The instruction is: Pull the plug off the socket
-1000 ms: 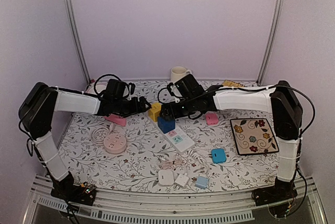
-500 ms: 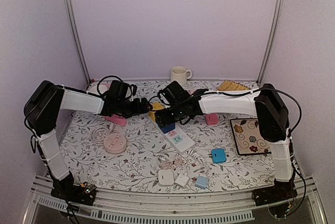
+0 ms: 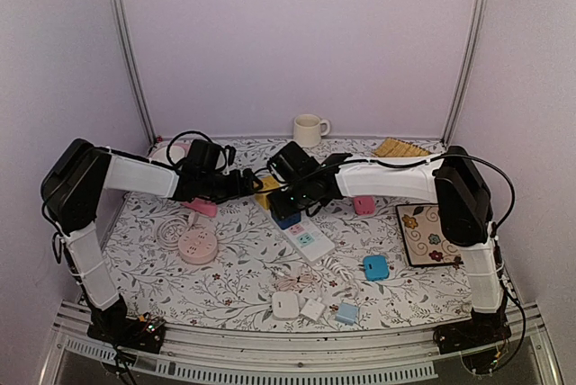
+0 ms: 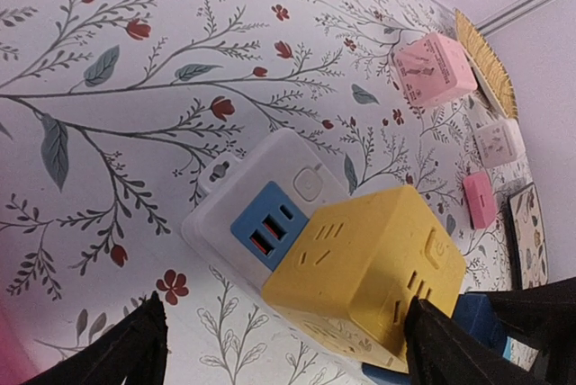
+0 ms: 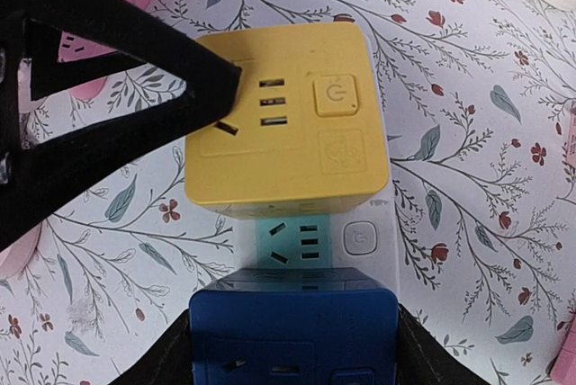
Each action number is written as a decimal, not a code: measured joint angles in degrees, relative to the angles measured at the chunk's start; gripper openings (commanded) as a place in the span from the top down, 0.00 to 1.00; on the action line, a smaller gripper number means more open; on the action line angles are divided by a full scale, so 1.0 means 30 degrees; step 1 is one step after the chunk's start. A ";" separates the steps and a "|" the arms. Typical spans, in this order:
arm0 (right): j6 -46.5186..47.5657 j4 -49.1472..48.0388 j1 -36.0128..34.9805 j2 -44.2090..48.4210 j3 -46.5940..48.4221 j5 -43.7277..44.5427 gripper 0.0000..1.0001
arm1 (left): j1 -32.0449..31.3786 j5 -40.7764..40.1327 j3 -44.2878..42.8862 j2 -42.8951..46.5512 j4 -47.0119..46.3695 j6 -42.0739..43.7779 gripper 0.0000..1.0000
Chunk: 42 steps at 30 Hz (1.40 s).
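Right gripper (image 5: 292, 346) clamps the blue cube plug (image 5: 292, 322) seated on the white power strip (image 5: 364, 239); left gripper (image 4: 286, 306) gapes open astride the yellow cube plug (image 4: 369, 264).

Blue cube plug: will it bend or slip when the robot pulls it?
Probably stiff: the blue cube plug looks like hard, boxy plastic, so it shouldn't bend. Its smooth sides might slip in the right gripper. The white power strip could lift along with it, since it looks thin and light.

L arm (image 3: 135, 175) & R arm (image 3: 396, 178): white shells, blk joints, blk cables, blk fingers (image 4: 117, 349).
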State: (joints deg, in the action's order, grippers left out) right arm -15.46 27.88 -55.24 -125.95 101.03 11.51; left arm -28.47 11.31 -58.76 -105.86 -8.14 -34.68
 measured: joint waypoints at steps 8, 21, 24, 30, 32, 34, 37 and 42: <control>-0.0087 -0.0029 -0.0226 0.0051 -0.0124 0.0168 0.58 | -0.0401 0.0022 0.0262 0.0255 -0.0015 -0.0029 0.08; -0.0663 -0.0015 -0.0568 0.1013 -0.1464 0.0131 0.55 | -0.0714 0.0576 0.0619 0.0459 -0.0044 -0.0248 0.08; -0.0780 -0.0102 -0.0590 0.1209 -0.1763 0.0000 0.47 | -0.0729 0.0663 0.0619 0.0459 -0.0044 -0.0248 0.08; -0.0838 -0.0102 -0.0576 0.1246 -0.1821 -0.0153 0.30 | -0.0765 0.0736 0.0619 0.0459 -0.0044 -0.0255 0.08; -0.0852 -0.0095 -0.0561 0.1246 -0.1821 -0.0255 0.26 | -0.0765 0.0736 0.0619 0.0459 -0.0044 -0.0255 0.08; -0.0896 -0.0022 -0.0554 0.1246 -0.1821 -0.0488 0.20 | -0.0765 0.0736 0.0619 0.0459 -0.0044 -0.0248 0.08; -0.0896 0.0102 -0.0554 0.1246 -0.1821 -0.0794 0.19 | -0.0765 0.0729 0.0619 0.0444 -0.0044 -0.0255 0.08; -0.0860 0.0168 -0.0488 0.1246 -0.1821 -0.1042 0.31 | -0.0758 0.0590 0.0663 0.0423 -0.0109 -0.0335 0.08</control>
State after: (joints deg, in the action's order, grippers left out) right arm -18.04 28.38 -56.71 -122.21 95.57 8.38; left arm -30.74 13.08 -56.77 -104.60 -8.47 -35.68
